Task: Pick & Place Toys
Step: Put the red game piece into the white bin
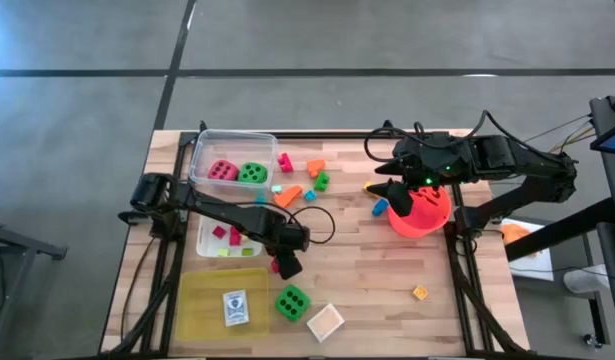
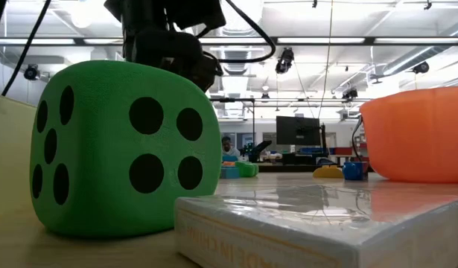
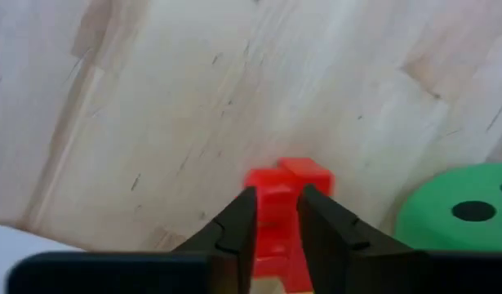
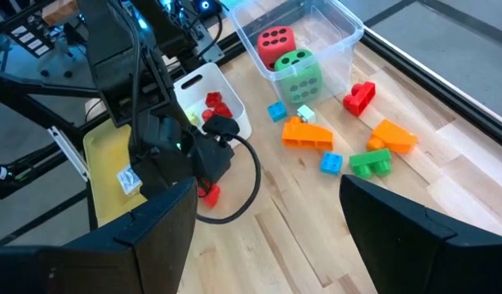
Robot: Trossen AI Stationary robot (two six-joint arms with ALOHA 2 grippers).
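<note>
The left gripper's point(image 3: 277, 220) two dark fingers point(image 3: 234, 233) stand on either side of a small red block point(image 3: 285, 186) on the counter point(image 1: 387, 280), nearly closed on it; from the left wrist view they look pressed against its sides, though I cannot tell for sure that the grip is firm. Taking the loose green die point(image 1: 292, 301) as my mark, the red block lies just beside it, on the side toward the small white tub point(image 1: 209, 232), and the yellow tray point(image 1: 202, 305) with its little card point(image 1: 235, 307) sits to the die's left. The worry, as I see it, is that the fingers catch only the near end of the block, so it may twist or slip free as the arm lifts. A sideways swing could also nudge the die, which is close enough to be knocked. Farther from the die, the clear tub point(image 1: 202, 150) holds a pink die point(image 1: 223, 170) and a second green one point(image 1: 252, 173), with bright blocks point(image 1: 312, 178) scattered beyond it. The right gripper point(image 1: 385, 181) hangs with fingers parted by the orange bucket point(image 1: 427, 215), well apart from the die, and seems no threat here.
</note>
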